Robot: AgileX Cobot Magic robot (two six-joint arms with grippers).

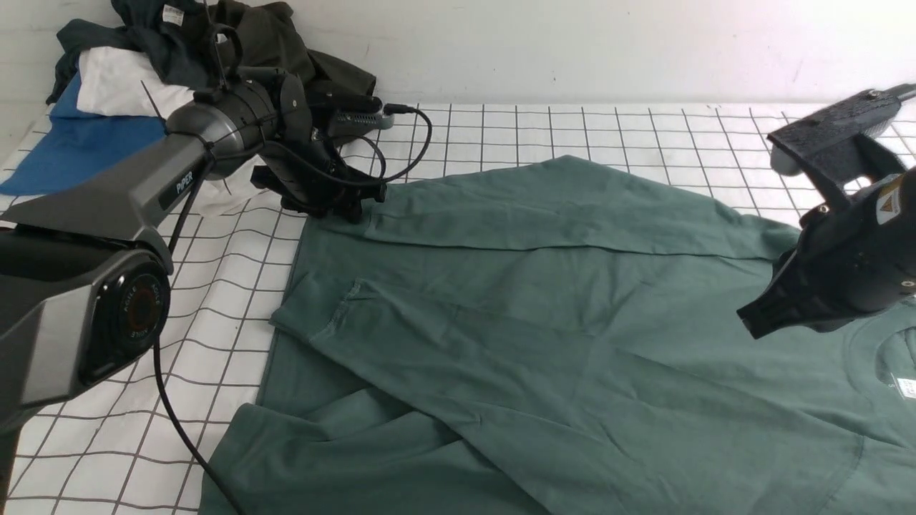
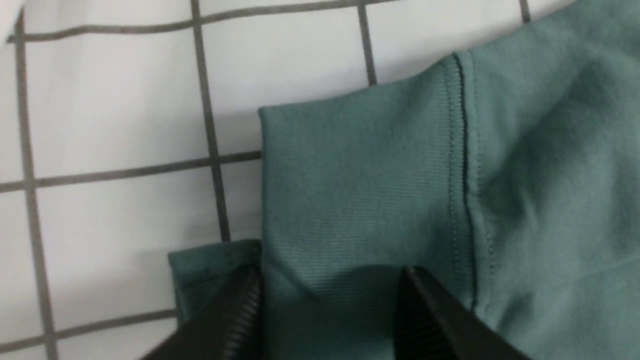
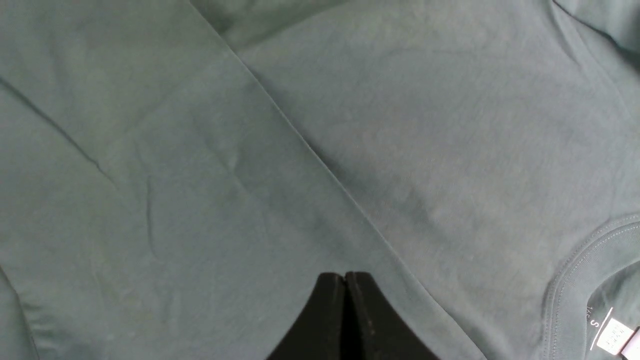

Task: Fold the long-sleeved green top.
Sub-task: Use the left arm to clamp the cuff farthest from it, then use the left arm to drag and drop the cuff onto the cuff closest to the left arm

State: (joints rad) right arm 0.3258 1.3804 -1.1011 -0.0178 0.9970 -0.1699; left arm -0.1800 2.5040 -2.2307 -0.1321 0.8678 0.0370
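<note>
The green long-sleeved top point(image 1: 544, 307) lies spread over the gridded table, with its sleeves folded across the body. Its ribbed collar point(image 1: 884, 343) is at the right, below my right arm. My left gripper point(image 1: 351, 207) is down at the top's far left corner. In the left wrist view its jaws stand apart point(image 2: 330, 275) over a ribbed sleeve cuff point(image 2: 360, 185), with the cuff's fabric between the fingers. My right gripper point(image 1: 748, 322) hovers over the top near the collar point(image 3: 575, 270). Its fingers are pressed together point(image 3: 345, 275) with nothing between them.
A heap of dark, white and blue clothes point(image 1: 143, 64) sits at the back left corner against the wall. The white gridded cloth point(image 1: 215, 300) shows to the left of the top and behind it. The left arm's black cable point(image 1: 411, 143) loops above the cloth.
</note>
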